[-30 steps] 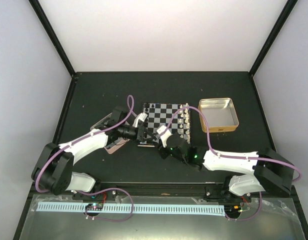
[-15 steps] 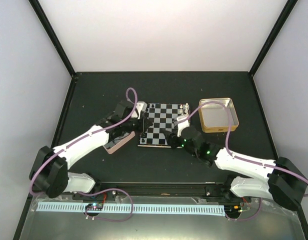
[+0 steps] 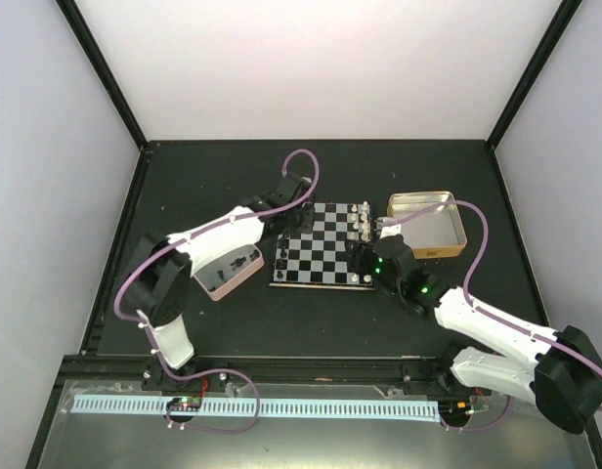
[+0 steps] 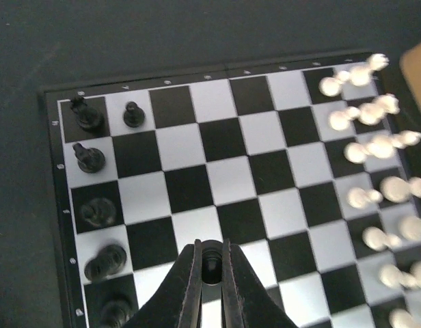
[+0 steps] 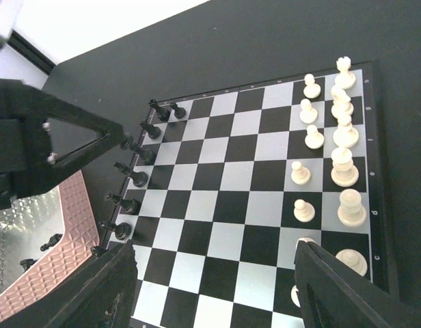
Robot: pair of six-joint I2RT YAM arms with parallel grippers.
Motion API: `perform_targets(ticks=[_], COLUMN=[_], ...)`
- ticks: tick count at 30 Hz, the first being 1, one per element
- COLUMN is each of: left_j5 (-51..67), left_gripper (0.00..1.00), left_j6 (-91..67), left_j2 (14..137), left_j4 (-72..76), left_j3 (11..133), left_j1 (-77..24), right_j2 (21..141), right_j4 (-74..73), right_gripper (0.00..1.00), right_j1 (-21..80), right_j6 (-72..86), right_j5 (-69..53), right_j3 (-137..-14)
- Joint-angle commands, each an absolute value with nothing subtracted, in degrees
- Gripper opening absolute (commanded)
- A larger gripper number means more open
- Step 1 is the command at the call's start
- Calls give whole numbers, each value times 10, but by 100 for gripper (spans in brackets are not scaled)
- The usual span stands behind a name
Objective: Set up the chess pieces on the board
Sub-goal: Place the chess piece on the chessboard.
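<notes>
The board (image 3: pixel 319 256) lies mid-table and also shows in the left wrist view (image 4: pixel 217 178) and the right wrist view (image 5: pixel 224 198). Several black chess pieces (image 4: pixel 89 158) stand along its left edge (image 5: pixel 134 177). My left gripper (image 4: pixel 211 263) is shut on a small black piece (image 4: pixel 211 262), held just above a pale square in the second column. In the top view it (image 3: pixel 286 217) is over the board's far-left part. My right gripper (image 5: pixel 224 294) is wide open and empty above the board's near edge (image 3: pixel 365 257).
Several white pieces (image 5: pixel 344 167) stand along the board's right side. The pink-rimmed tin (image 3: pixel 229 271) sits left of the board with a few black pieces inside (image 5: pixel 50 241). The gold-rimmed tin (image 3: pixel 428 226) sits right of it.
My left gripper has moved from beside the pink tin to over the board's far-left part. My right gripper has swung from the board's near-left to its near-right side.
</notes>
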State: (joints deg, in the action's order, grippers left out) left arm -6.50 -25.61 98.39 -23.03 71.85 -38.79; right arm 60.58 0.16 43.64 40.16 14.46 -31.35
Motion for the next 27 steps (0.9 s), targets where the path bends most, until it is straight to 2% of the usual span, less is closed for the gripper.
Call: perform_targets(ticks=[1, 11, 27], left_j5=[-139, -162, -131], left_gripper=[2, 2, 2], left_j6=[-269, -285, -250], left_j2=[1052, 1149, 1209], left_j4=[-310, -340, -315], left_j3=[798, 880, 927], left_j1=[-388, -367, -345], right_j2=[598, 597, 613], right_j4=[-20, -35, -48], right_gripper=[64, 64, 64], right_j1=[427, 418, 411], right_j6=[433, 432, 425], right_j5=[151, 144, 130], right_j3=[-309, -310, -323])
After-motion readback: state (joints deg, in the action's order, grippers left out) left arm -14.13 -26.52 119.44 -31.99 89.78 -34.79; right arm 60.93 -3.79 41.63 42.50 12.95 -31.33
